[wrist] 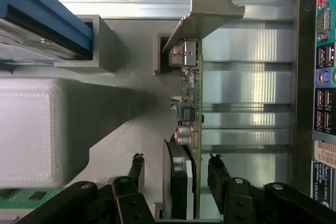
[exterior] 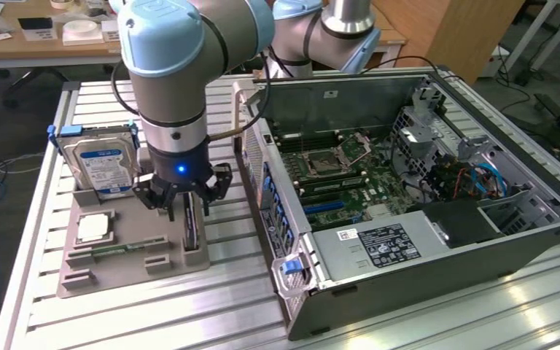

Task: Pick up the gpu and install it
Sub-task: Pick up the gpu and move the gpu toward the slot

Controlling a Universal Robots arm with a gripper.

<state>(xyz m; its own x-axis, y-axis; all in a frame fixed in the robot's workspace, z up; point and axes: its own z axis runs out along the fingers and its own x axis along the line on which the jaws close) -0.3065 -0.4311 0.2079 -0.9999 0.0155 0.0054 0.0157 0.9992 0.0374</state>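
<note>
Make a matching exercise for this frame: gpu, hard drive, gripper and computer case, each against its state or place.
Things
1. gpu
2. hard drive
3. gripper
4. computer case

States or places
A. side open, motherboard exposed
B. open, fingers either side of the gpu
C. upright at one end of the grey holder, blue-and-white label showing
D. standing on edge in a slot of the holder

Pairs: 1-D, 2-C, 3-B, 4-A
</note>
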